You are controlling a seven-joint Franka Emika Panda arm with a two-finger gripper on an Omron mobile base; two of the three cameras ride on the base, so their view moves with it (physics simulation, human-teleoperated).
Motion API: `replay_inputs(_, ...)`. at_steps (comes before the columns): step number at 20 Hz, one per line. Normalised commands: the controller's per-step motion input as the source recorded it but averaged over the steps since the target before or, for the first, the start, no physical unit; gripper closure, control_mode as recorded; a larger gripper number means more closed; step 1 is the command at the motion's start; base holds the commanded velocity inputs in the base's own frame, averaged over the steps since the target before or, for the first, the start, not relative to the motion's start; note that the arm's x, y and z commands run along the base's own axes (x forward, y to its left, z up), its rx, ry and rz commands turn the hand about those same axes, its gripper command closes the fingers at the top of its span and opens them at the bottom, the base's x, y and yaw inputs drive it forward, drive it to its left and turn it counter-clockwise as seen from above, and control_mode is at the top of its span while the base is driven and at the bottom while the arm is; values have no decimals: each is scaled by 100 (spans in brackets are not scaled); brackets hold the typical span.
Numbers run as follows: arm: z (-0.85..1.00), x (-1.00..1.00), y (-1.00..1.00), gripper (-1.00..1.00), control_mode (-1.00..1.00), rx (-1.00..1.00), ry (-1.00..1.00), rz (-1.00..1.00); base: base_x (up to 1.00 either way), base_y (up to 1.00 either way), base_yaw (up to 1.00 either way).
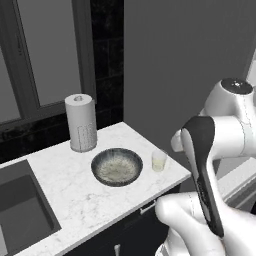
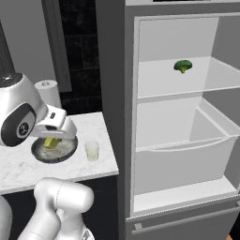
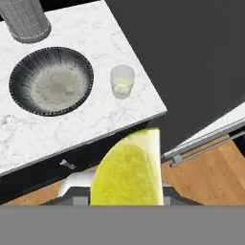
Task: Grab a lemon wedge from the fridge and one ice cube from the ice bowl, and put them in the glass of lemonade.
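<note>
I have the lemon wedge (image 3: 128, 170) pinched in my gripper (image 2: 51, 142); the glass of lemonade (image 3: 122, 81) at twelve o'clock awaits it, ice cube untouched.

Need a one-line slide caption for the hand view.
Gripper holding the lemon wedge above the counter edge, glass of lemonade ahead.

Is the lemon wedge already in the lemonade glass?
No, the lemon wedge sits in the pincer, off the counter edge from the glass of lemonade.
</note>
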Motion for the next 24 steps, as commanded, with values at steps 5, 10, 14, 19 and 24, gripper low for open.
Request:
replay_inputs(5, -33, 55, 32, 100, -100, -8, 36, -9, 0, 0, 0)
replay_inputs(10, -82, 82, 0, 100, -100, 1, -1, 0, 0, 0, 0)
replay_inputs(14, -100, 100, -4, 100, -100, 0, 0, 0, 0, 0, 0)
replay_inputs(19, -49, 72, -14, 100, -100, 1, -4, 0, 0, 0, 0)
replay_inputs(24, -4, 45, -3, 100, -100, 6, -9, 0, 0, 0, 0)
